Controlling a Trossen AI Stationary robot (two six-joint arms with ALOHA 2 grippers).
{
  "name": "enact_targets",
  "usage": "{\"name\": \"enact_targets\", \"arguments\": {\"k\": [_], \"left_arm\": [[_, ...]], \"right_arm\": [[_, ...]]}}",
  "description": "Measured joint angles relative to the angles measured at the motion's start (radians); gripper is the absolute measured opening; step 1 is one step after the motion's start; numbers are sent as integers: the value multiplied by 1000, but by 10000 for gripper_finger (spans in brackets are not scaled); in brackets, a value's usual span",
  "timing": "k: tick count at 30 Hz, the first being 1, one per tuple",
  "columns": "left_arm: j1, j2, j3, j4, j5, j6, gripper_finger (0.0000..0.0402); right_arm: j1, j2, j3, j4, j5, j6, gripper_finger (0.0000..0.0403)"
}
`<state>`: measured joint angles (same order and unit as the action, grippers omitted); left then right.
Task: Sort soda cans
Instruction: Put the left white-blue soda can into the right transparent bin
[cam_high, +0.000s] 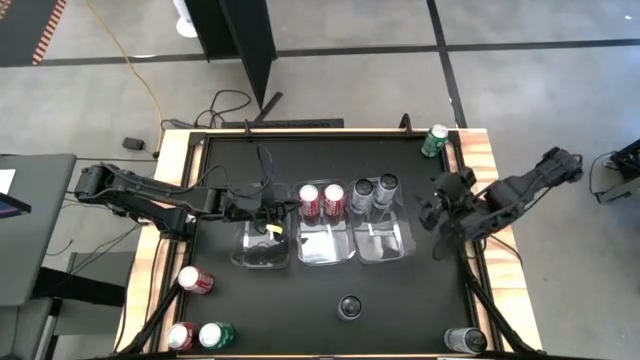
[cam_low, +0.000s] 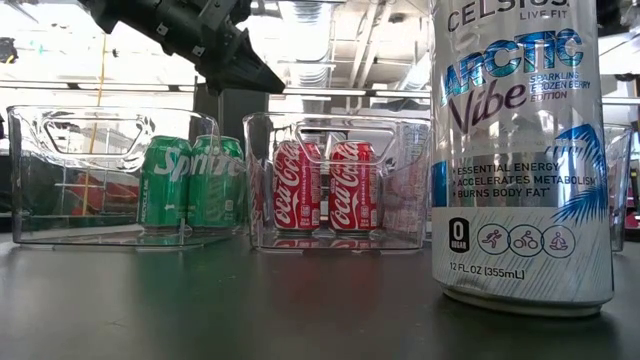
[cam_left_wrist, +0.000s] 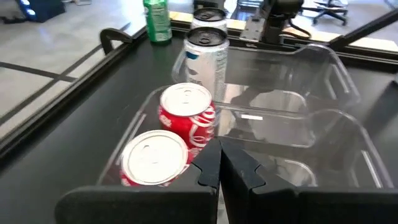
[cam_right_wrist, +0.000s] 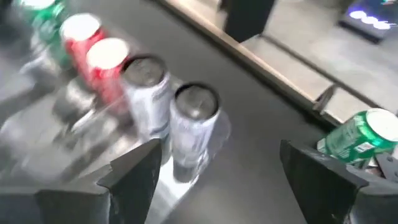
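Note:
Three clear trays stand side by side mid-table. The left tray (cam_high: 262, 250) holds two green soda cans (cam_low: 190, 182). Two red cans (cam_high: 321, 200) stand in the middle tray, and two silver cans (cam_high: 373, 192) in the right tray (cam_high: 388, 242). My left gripper (cam_high: 275, 215) hangs shut above the left tray's far end, over the green cans, and holds nothing. My right gripper (cam_high: 432, 215) is open in the air just right of the right tray, with nothing between its fingers. Its wrist view shows the silver cans (cam_right_wrist: 171, 118) ahead.
Loose cans stand around the table. A green one (cam_high: 435, 140) is at the far right corner, and a red one (cam_high: 195, 281) at the left. A red (cam_high: 180, 335) and a green (cam_high: 215, 335) are near left, and a silver one (cam_high: 465, 340) near right.

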<state>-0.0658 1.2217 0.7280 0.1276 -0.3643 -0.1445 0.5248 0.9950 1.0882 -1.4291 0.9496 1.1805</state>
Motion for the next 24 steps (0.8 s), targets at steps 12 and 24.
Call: {"name": "enact_targets", "arguments": {"k": [12,24], "left_arm": [[-25,0,0,80,20,-6,12],[-46,17,0,190,-36,-50,123]], "right_arm": [[-15,17,-28,284,349,-397,317],[54,-43,-34,186,369,-345,317]]}}
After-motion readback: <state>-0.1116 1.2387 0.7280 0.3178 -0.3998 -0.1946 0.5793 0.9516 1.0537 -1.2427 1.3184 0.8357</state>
